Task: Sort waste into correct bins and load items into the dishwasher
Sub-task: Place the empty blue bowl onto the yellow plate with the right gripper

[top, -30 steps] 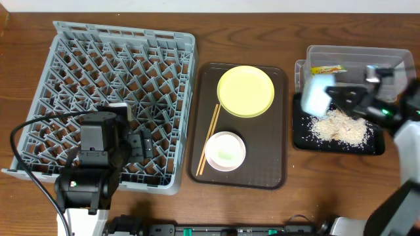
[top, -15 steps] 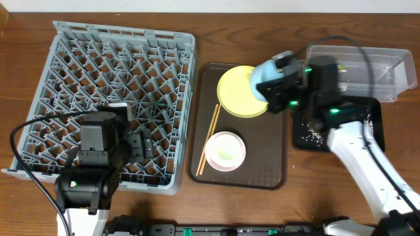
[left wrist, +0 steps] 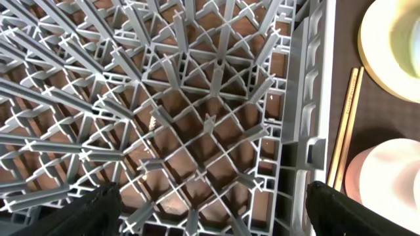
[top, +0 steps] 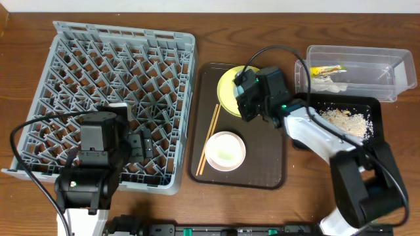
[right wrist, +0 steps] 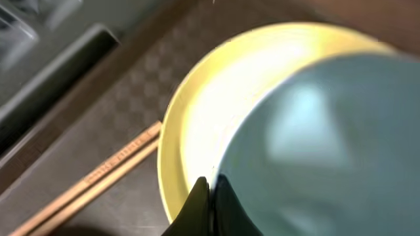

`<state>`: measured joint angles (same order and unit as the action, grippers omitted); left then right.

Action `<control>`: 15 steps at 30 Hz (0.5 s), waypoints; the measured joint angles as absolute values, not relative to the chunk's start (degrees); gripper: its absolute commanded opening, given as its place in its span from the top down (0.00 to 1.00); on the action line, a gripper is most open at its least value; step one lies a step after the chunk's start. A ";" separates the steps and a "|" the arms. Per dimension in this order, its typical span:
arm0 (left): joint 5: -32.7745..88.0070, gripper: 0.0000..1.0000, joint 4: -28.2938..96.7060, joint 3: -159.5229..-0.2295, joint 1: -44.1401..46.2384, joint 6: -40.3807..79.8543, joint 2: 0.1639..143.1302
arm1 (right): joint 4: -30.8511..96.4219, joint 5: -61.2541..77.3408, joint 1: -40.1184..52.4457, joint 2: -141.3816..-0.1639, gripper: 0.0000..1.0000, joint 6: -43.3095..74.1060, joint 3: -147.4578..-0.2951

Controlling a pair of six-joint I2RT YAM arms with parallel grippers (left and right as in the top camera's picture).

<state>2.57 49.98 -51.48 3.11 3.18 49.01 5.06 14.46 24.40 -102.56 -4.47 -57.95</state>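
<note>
So far the waste side looks done: the wrapper (top: 326, 69) and tissue (top: 331, 84) lie in the tub (top: 377, 62), and the crumbs (top: 344, 121) sit heaped in the black tray (top: 373, 108) just below it. Nothing is loaded yet, though; the rack (top: 125, 29) holds no dishes in any view. The right arm (top: 308, 128) reaches over the brown tray (top: 262, 170). Its wrist view shows the blue bowl (right wrist: 315, 144) filling the frame above the plate (top: 226, 88), with a dark fingertip (right wrist: 200, 196) pressed at the bowl's rim, so I judge the right jaws closed on the bowl; from overhead the bowl is partly hidden under the arm. Whether the bowl touches the plate or hangs just above it I cannot tell. The plate lies at the far end of the brown tray, the chopsticks (top: 210, 137) lie side by side along its left half, and the pink bowl (top: 225, 151) stands upright near the front, just beside the sticks. The left arm (top: 92, 151) hovers over the rack's near right part, its jaws spread wide with nothing between them. Left to do, as I read it: carry the blue bowl across to the rack, then the plate, pink bowl and chopsticks, four items in all
</note>
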 measured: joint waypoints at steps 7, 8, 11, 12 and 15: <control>2.57 0.09 50.22 -51.48 3.11 3.18 49.01 | 6.90 14.85 24.40 -102.85 0.66 -2.92 -57.95; 2.59 0.10 50.19 -51.48 3.11 3.18 49.01 | 7.55 15.55 24.40 -102.69 0.65 -2.81 -57.95; 2.59 0.10 50.24 -51.48 3.11 3.18 49.01 | 9.89 17.34 24.40 -100.92 0.67 -2.70 -57.93; 2.57 0.10 50.24 -51.48 3.11 3.20 49.01 | 10.52 17.69 24.40 -99.79 0.68 -2.61 -57.93; 2.57 0.10 50.35 -51.48 3.11 3.20 49.01 | 14.04 18.63 24.40 -93.86 0.63 -2.46 -57.91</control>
<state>2.57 50.35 -51.48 3.11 3.20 49.01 14.04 18.63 24.40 -93.86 -2.46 -57.91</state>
